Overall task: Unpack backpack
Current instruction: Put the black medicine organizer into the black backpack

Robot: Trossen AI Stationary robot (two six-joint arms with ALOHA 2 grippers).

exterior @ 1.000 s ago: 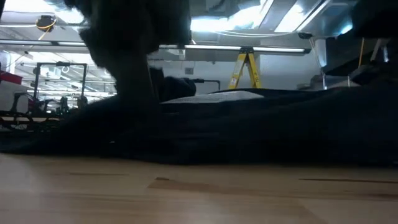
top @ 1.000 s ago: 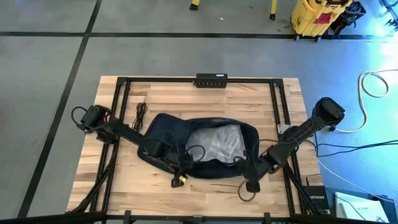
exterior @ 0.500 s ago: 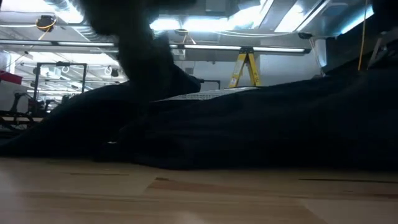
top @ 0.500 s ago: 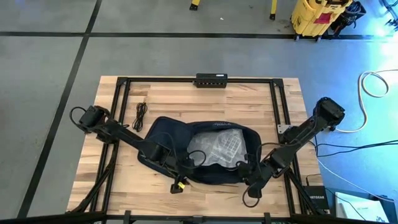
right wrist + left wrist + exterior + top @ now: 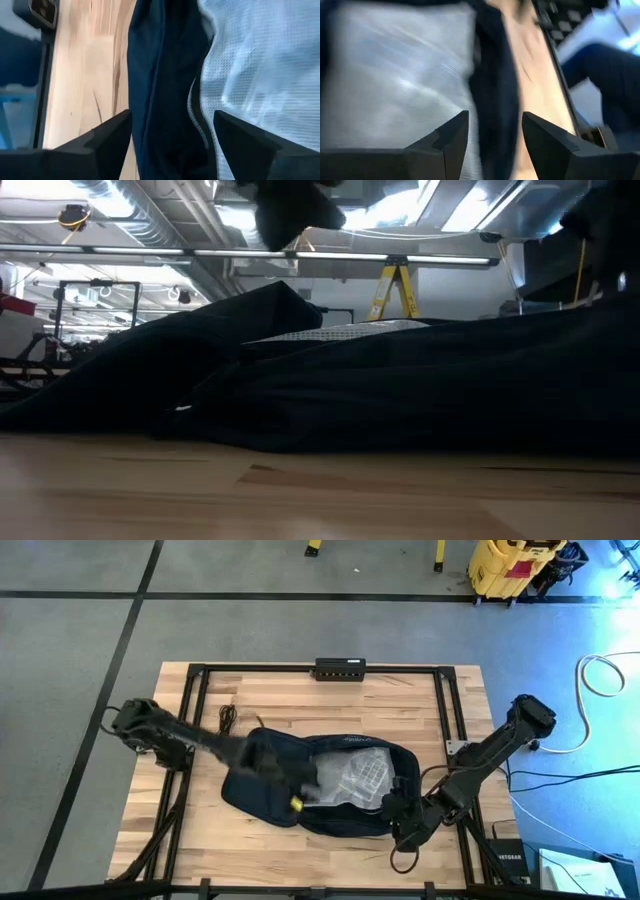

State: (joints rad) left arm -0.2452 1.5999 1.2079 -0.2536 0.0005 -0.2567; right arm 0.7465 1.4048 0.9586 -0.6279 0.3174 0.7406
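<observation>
- The backpack (image 5: 320,790) lies flat at the table's (image 5: 400,700) centre, mouth spread open so the clear plastic bag (image 5: 350,775) inside shows.
- Left gripper (image 5: 298,785), at the opening's 9 o'clock, jaws apart over the rim, holding nothing I can see.
- Right gripper (image 5: 395,808), at 4 o'clock, jaws wide astride the rim fabric, seemingly released.

No readable text, labels, brands or numbers anywhere except a NETGEAR label on the device at the bottom right of the overhead view

The left gripper (image 5: 300,785) hangs mid-scene, jaws partly apart. The right gripper (image 5: 392,808) sits near-right, jaws spread wide, holding nothing.
</observation>
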